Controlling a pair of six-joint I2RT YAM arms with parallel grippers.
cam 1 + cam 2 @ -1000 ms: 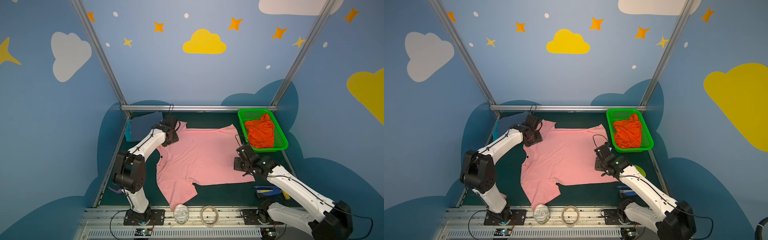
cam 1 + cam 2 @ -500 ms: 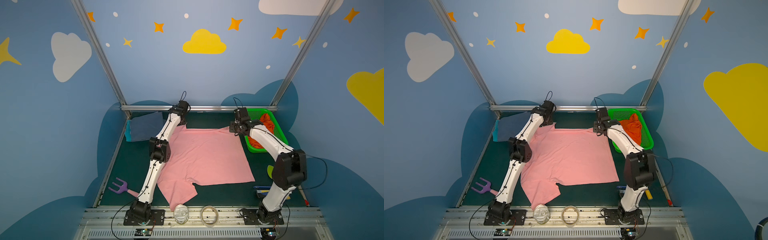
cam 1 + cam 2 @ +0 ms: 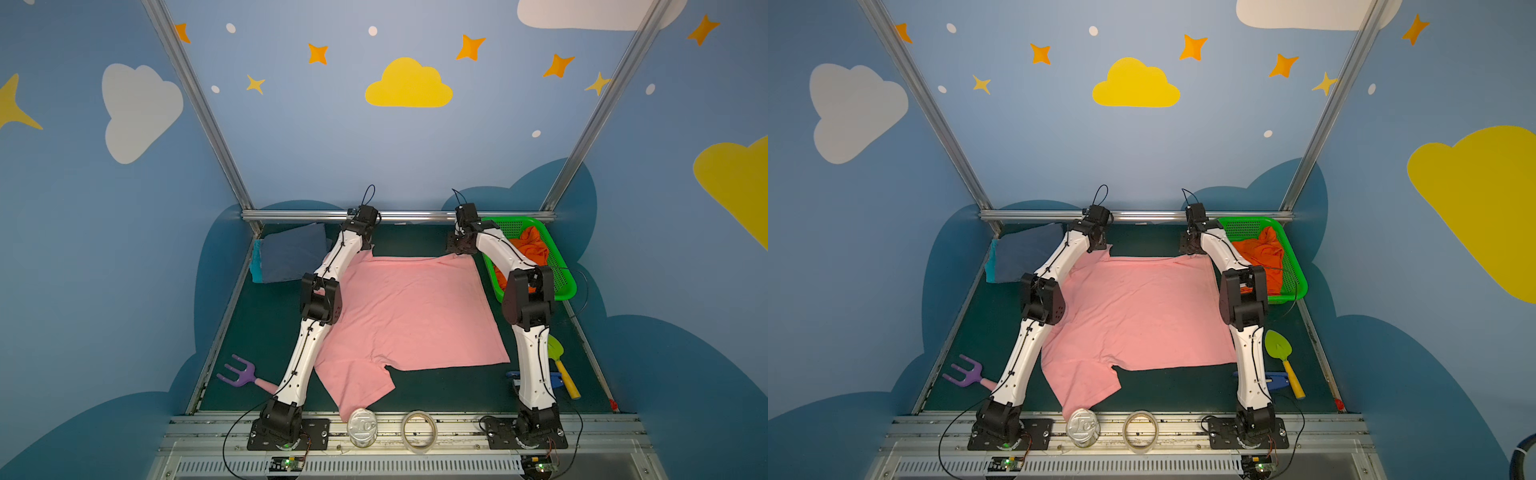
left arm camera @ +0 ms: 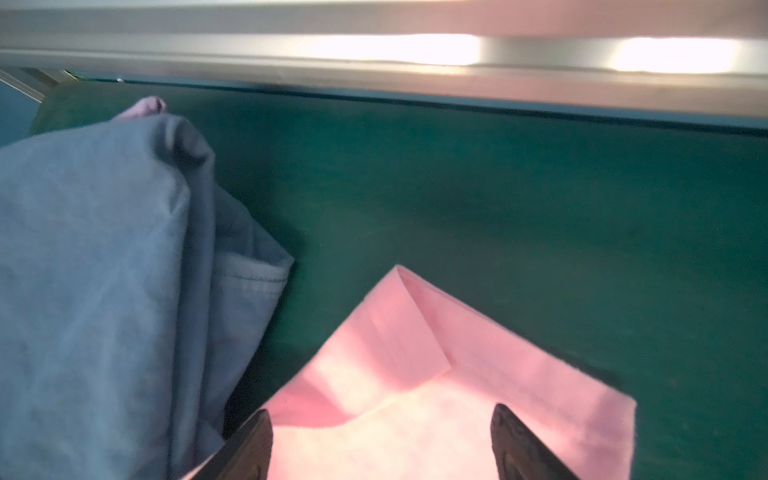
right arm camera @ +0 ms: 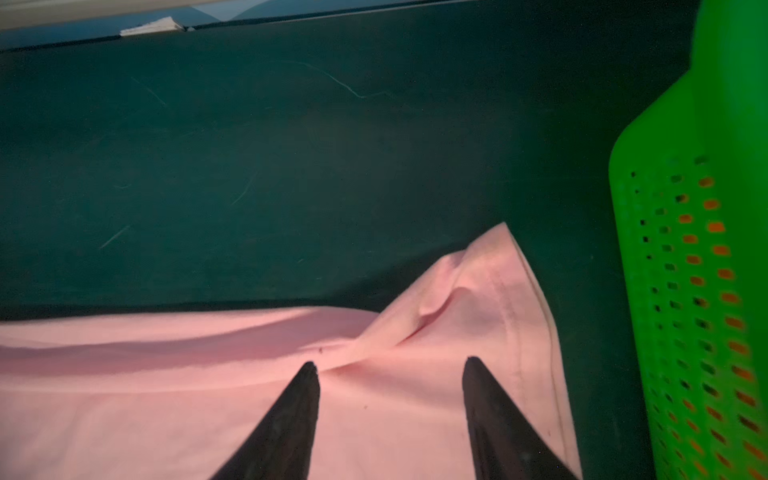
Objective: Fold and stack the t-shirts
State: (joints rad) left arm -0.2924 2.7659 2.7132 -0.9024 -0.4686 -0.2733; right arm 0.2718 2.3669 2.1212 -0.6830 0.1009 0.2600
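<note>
We are looking at the pink t-shirt (image 3: 415, 316) lying spread flat on the dark green counter (image 3: 449, 390), with both arms reaching to its far edge. The left gripper (image 4: 380, 415) is hovering over the far left corner, where a hemmed flap is lying turned back; its jaws are standing wide apart and gripping nothing, with only the cloth lying below them. The right gripper (image 5: 390, 365) is sitting at the far right corner, its jaws standing partly apart, one tip at a pucker in the fabric; we are seeing no cloth pinched between them, and we cannot tell whether the tips are touching it. The slate blue t-shirt (image 3: 291, 257) is lying folded just beside the left gripper, on top of the teal t-shirt (image 3: 257, 266); the orange t-shirt (image 3: 530, 249) is lying crumpled in the green basket (image 3: 567, 286), just beside the right gripper. A round tin (image 3: 361, 426) at the near rail is carrying raised script that we are not managing to read.
</note>
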